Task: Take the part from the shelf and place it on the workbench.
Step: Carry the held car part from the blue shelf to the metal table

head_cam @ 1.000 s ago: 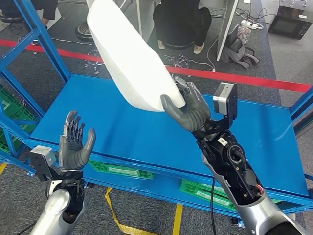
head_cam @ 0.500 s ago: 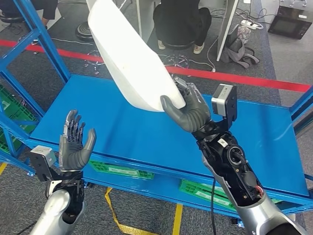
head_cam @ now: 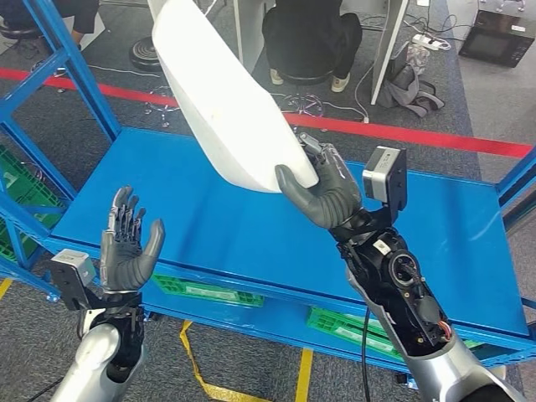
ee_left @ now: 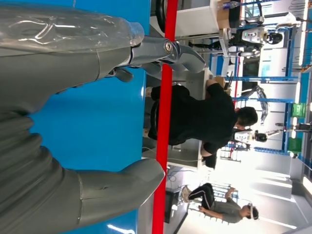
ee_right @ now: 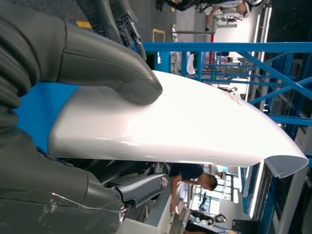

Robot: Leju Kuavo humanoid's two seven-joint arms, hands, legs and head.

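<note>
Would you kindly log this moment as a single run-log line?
right hand: grips white part by its end, raised over blue shelf | left hand: open, holding nothing | placement: not yet done

Dark grey carpeted floor (head_cam: 493,100), red tape line (head_cam: 410,132) across it, yellow floor marking (head_cam: 303,373), white desk panels (head_cam: 387,46), seated person in black (head_cam: 311,38), blue steel frame struts (head_cam: 69,59)

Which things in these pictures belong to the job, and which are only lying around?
Belong to the job:
white part, gripped at its lower end by the right hand
blue workbench
left hand, holding nothing

Only lying around:
green crates under the bench
grey bag on the floor
seated person
</note>
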